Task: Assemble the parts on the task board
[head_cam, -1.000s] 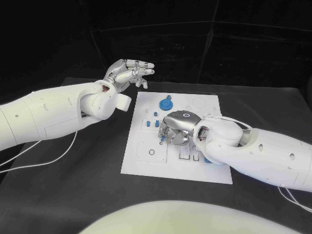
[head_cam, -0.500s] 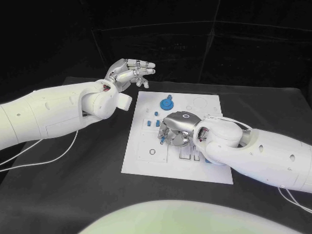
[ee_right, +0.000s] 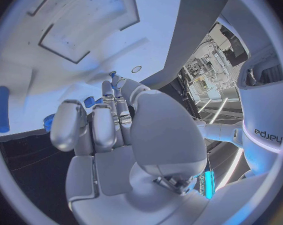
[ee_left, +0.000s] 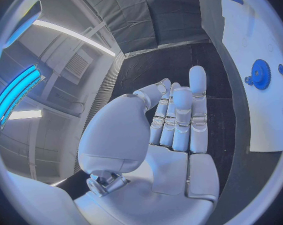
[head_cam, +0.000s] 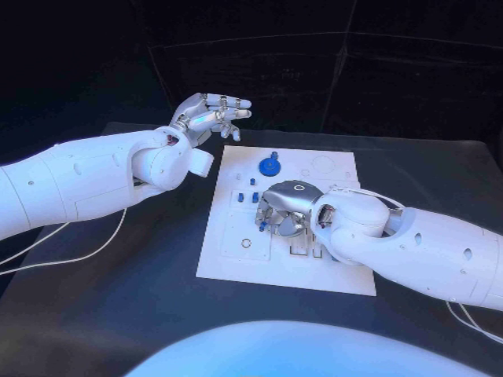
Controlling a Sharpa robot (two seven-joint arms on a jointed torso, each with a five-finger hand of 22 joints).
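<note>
While the left hand (head_cam: 212, 116) is raised above the black table (head_cam: 115, 314) beyond the far left corner of the task board (head_cam: 235, 263), its fingers are stretched out close side by side and it holds nothing. The right hand (head_cam: 284, 210) is low over the middle of the board, palm down, fingers curled towards the surface; I cannot tell whether they hold a part. A blue gear (head_cam: 269, 166) stands on the far part of the board, and small blue pegs (head_cam: 246, 196) lie just beside the right hand.
</note>
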